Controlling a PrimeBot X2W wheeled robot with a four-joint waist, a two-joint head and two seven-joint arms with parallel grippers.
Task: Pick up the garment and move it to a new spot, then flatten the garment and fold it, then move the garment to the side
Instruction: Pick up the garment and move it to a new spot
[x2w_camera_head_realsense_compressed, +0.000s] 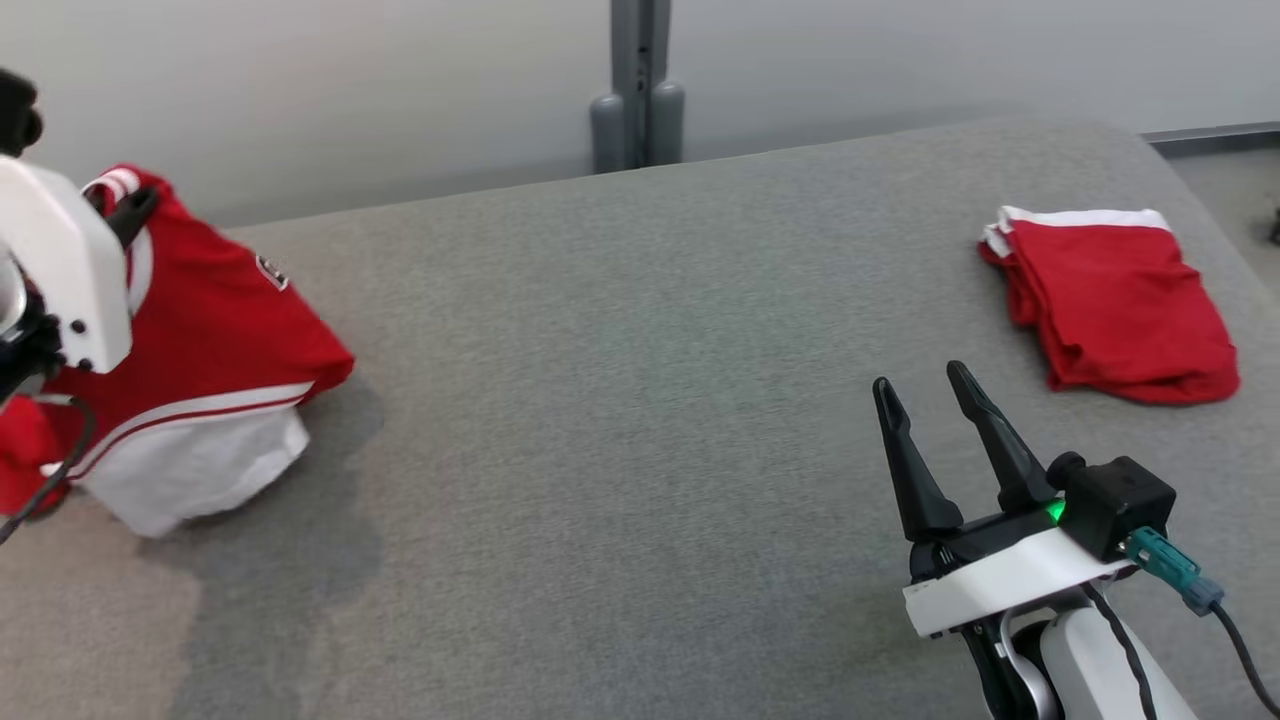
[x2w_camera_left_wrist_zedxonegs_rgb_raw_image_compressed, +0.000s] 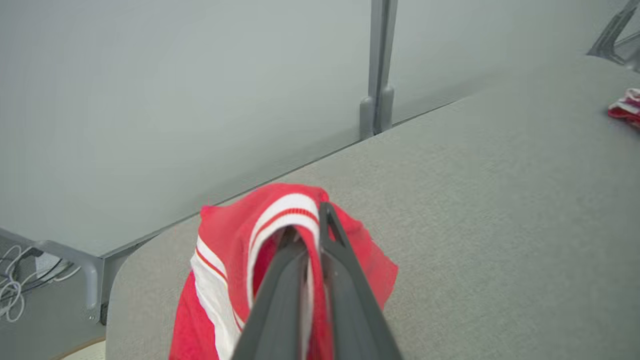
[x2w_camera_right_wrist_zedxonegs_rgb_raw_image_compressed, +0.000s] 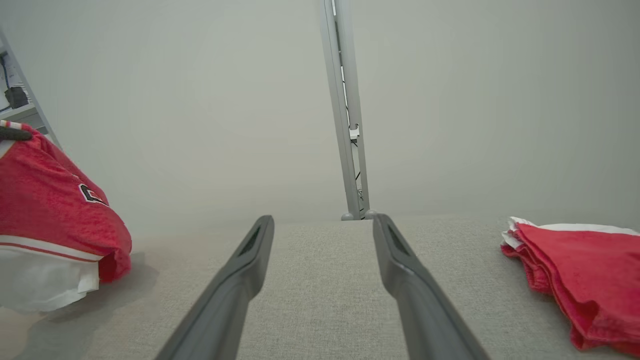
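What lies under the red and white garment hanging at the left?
Grey table shadowed by the garment; the patch straight beneath its white hem is bare. The left gripper pinches its striped trim.

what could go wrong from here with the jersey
The left gripper pinches the jersey only by its striped edge, so it may slip free when carried.
It hangs bunched, so it could land crumpled and be harder to flatten.
Set too far right, it could disturb the folded pile.

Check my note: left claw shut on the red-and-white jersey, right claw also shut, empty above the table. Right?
No: the right wrist view shows the right claw open, fingers apart. The left claw is shut on the jersey; the right is empty above the table.
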